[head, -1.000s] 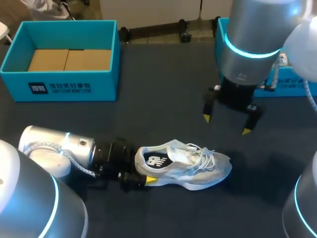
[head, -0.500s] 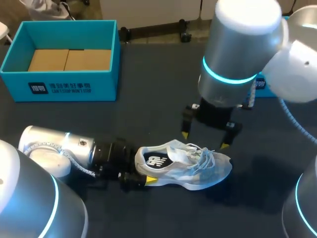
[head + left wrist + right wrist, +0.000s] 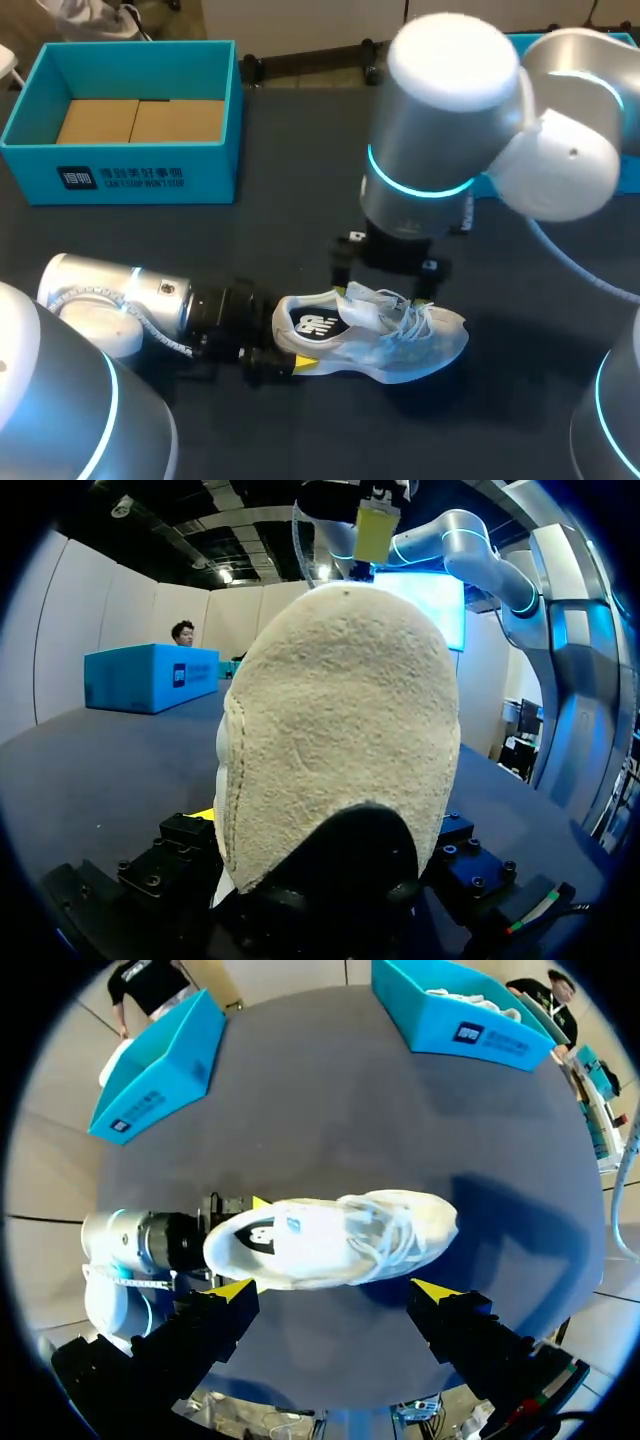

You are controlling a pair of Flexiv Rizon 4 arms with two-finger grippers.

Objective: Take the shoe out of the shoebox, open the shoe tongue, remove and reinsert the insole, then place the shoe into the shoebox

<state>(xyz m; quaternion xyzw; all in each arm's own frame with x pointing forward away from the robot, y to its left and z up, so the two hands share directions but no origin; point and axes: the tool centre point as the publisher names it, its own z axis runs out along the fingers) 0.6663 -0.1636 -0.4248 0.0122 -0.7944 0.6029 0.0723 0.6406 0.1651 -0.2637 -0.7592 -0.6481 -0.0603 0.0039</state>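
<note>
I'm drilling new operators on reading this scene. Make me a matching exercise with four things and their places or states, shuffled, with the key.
Things:
1. shoe
2. left gripper
3. right gripper
4. shoebox

Places or states:
A. open, hovering over the shoe
B. holds no shoe, at the far left of the table
C. lying on the table, toe toward the robot's right
D. shut on the shoe

Pairs: 1-C, 2-D, 3-A, 4-B
</note>
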